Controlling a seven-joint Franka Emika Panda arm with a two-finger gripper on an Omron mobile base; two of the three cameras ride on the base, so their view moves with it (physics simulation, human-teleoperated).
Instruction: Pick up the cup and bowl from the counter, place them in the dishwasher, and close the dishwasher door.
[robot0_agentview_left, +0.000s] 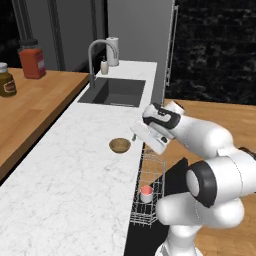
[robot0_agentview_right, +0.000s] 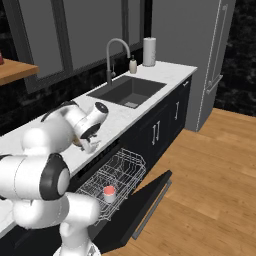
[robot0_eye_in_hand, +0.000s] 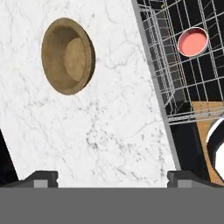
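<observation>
From the left base camera I've got the bowl (robot0_agentview_left: 120, 145) sitting on the counter (robot0_agentview_left: 65, 170), close to the front edge. My gripper (robot0_agentview_left: 134, 136) is hanging just to the right of it, right over the counter edge, not touching the bowl. I can't really make out the fingers from here. Below that, the white wire rack (robot0_agentview_left: 148, 190) is pulled out of the dishwasher (robot0_agentview_left: 172, 175), and the cup (robot0_agentview_left: 146, 193) stands upright in it, red inside facing up. Further back there's the sink (robot0_agentview_left: 114, 92) with its faucet (robot0_agentview_left: 98, 52), and two jars (robot0_agentview_left: 20, 67) on the wooden table off to the left.

Right base camera: the arm bends over the counter (robot0_agentview_right: 130, 112) and the gripper (robot0_agentview_right: 91, 145) points down near the front edge, mostly blocking the bowl. The dishwasher door (robot0_agentview_right: 137, 207) is dropped wide open, the rack (robot0_agentview_right: 116, 177) is out over it, and the cup (robot0_agentview_right: 109, 193) is near the front of the rack. Fingers, again hard to tell here.

Hand camera is the useful one. The two fingertips (robot0_eye_in_hand: 43, 178) are spread wide apart at the bottom with nothing between them, just bare marble. The bowl (robot0_eye_in_hand: 68, 56) is up ahead on the counter (robot0_eye_in_hand: 105, 131), well clear of the tips. The cup (robot0_eye_in_hand: 192, 41) sits in the rack (robot0_eye_in_hand: 170, 65) past the counter edge.
</observation>
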